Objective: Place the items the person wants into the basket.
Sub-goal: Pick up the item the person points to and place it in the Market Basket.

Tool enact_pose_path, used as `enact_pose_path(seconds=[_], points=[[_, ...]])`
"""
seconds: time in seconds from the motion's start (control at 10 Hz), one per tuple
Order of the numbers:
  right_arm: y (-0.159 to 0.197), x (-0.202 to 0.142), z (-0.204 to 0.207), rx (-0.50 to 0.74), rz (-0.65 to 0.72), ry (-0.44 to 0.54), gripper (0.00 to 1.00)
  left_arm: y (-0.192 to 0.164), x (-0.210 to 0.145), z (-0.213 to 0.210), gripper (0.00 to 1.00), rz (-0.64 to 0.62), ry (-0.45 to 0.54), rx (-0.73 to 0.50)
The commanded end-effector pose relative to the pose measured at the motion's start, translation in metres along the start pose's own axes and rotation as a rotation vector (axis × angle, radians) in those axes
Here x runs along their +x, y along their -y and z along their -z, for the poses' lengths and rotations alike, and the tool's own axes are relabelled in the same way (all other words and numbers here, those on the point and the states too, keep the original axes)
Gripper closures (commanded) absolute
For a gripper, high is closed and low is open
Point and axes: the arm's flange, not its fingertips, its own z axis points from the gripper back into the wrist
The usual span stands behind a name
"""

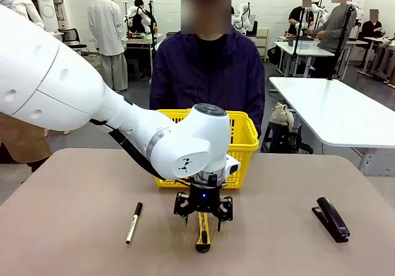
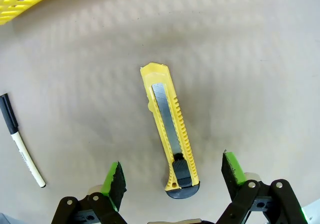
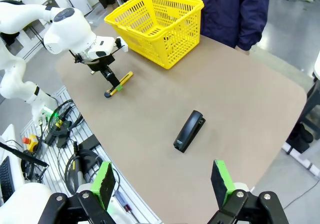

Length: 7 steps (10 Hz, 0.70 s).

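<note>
one knife [image 2: 170,139] flat on worktop [image 1: 74,196], near basket [image 1: 242,141] | left end effector [image 2: 172,176] released, fingers straddling knife, not touching | right end effector [image 3: 162,184] released, away from stapler [image 3: 189,131]

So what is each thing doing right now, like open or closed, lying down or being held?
utility knife: lying flat on the table, not held, between the open fingers.
left gripper: open, over the knife.
right gripper: open, holding nothing, high above the table.
white marker: lying flat, cap on.
stapler: closed, lying flat.
basket: upright at the far edge; empty.
</note>
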Motion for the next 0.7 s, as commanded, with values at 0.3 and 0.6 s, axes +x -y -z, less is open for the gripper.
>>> enact_pose_path(seconds=[0.3, 0.6], points=[[0.0017, 0.0016, 0.0004, 0.019, -0.011, 0.037, 0.0, 0.0079, 0.009, 0.0056, 0.0, -0.023, -0.041, -0.006], [0.0017, 0.0016, 0.0004, 0.019, -0.011, 0.037, 0.0, 0.0083, 0.0121, 0.01, 0.0, -0.012, -0.067, -0.005]])
